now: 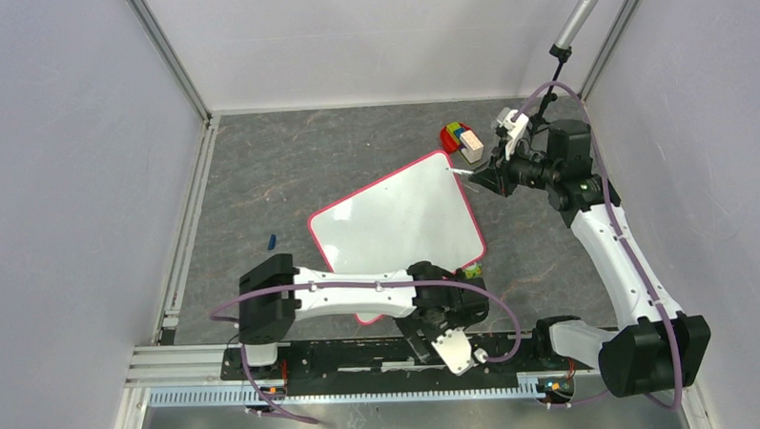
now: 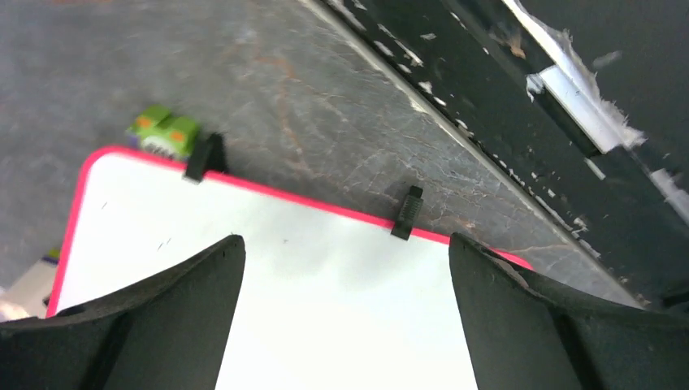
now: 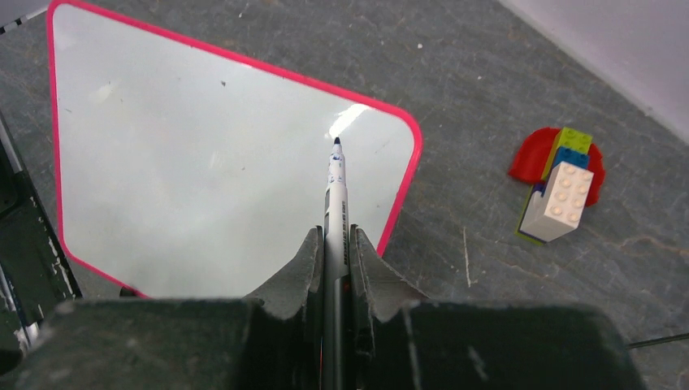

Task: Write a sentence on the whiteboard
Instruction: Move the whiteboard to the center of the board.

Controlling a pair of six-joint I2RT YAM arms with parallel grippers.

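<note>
Wrist views: the right tool (image 3: pixel 333 244) pinches a marker (image 3: pixel 335 195), tip just ahead at the blank whiteboard (image 3: pixel 203 162)'s corner, the left tool (image 2: pixel 345 244) is spread above its clipped edge, and no lettering is written yet.

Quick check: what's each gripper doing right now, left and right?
Left gripper: open, holding nothing, jaws spread over the whiteboard.
Right gripper: closed on a marker, its tip over the whiteboard.
</note>
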